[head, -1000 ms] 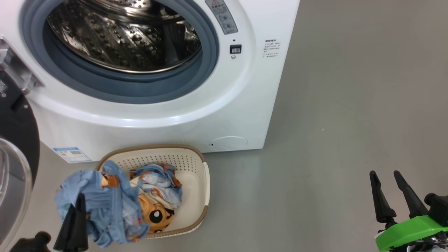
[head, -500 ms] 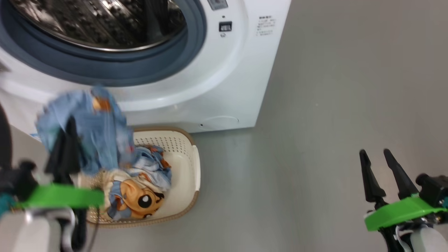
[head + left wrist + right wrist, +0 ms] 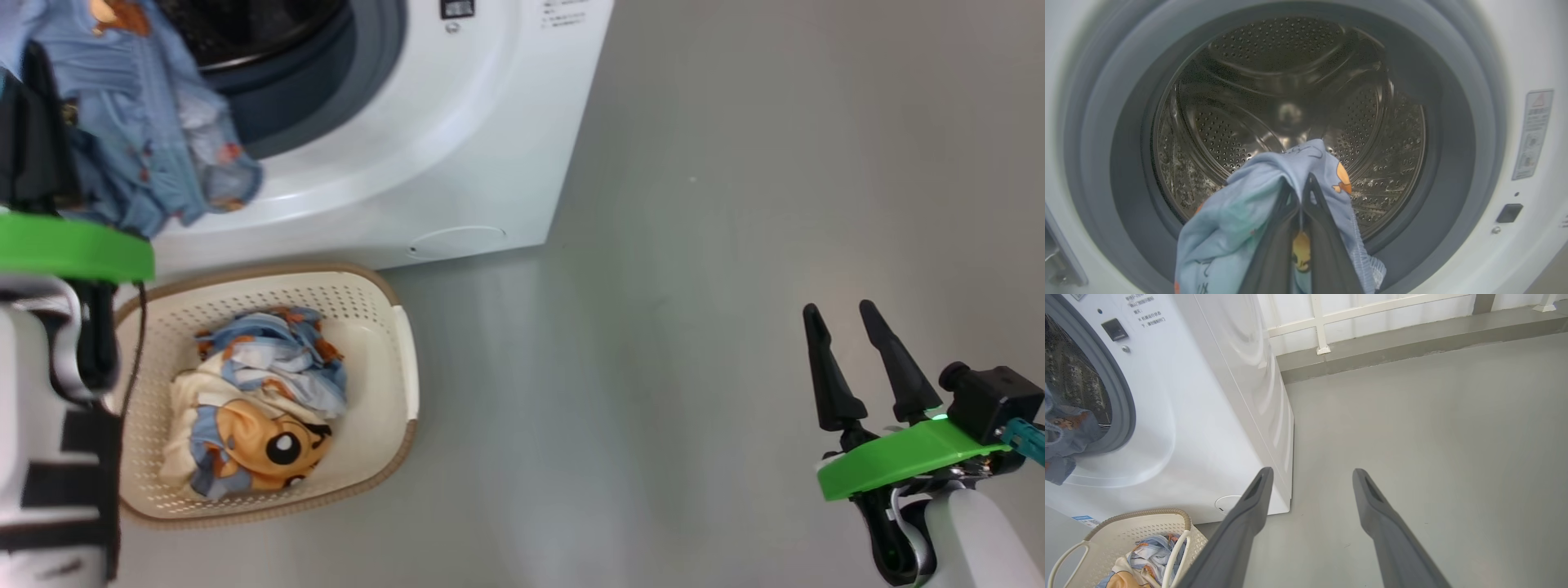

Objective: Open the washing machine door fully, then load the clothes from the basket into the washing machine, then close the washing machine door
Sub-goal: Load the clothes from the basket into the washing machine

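Pinching blue garment (image 3: 1237,212), left gripper (image 3: 1301,181) raised at the drum mouth (image 3: 1290,73) (seemingly just outside), right gripper (image 3: 835,307) spread, fingers upward.

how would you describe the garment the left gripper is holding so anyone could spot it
Find the white washing machine; at its open drum mouth the left gripper pinches a light blue garment with orange prints. Unlike the clothes lying in the basket, it hangs in the air.

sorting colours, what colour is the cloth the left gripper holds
Light blue cloth with orange prints, best in the head view.
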Controlling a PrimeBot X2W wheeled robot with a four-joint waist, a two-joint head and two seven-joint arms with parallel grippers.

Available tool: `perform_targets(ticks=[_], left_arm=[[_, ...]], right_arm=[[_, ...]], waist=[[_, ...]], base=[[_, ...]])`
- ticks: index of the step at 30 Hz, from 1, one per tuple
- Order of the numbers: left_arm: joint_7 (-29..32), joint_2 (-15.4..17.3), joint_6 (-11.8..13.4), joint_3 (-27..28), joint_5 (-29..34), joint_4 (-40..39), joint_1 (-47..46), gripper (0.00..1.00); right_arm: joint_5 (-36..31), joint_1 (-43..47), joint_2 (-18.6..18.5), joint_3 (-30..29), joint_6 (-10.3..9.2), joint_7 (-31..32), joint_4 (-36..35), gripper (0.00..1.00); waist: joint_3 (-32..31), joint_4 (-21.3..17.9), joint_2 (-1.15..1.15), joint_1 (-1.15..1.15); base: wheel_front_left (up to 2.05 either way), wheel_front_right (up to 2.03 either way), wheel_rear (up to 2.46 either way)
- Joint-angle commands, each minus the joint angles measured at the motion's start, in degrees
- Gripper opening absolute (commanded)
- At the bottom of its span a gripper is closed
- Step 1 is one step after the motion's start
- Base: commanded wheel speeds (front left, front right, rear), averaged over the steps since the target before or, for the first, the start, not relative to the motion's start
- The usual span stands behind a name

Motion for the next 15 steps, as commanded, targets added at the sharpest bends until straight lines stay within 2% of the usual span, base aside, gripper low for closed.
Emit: perform_targets(ticks=[1, 15], left_arm=[[-0.3, 2.8, -0.1, 1.6, 0.6, 0.5, -2.3, 0.00], [-0.3, 4.3, -0.1, -1.3, 1.2, 25.6, -18.9, 0.00]], right_arm=[[-0.1, -0.5, -0.2, 1.4, 0.09, -0.4, -1.5, 1.00], [0.2, -2.9, 1.7, 4.3, 0.09, -0.4, -1.4, 1.00]], waist=[[1.4, -1.3, 0.00, 0.00], [5.4, -4.8, 0.00, 0.00]], base=[[0.00, 0.00, 0.00], [0.00, 0.00, 0.00]])
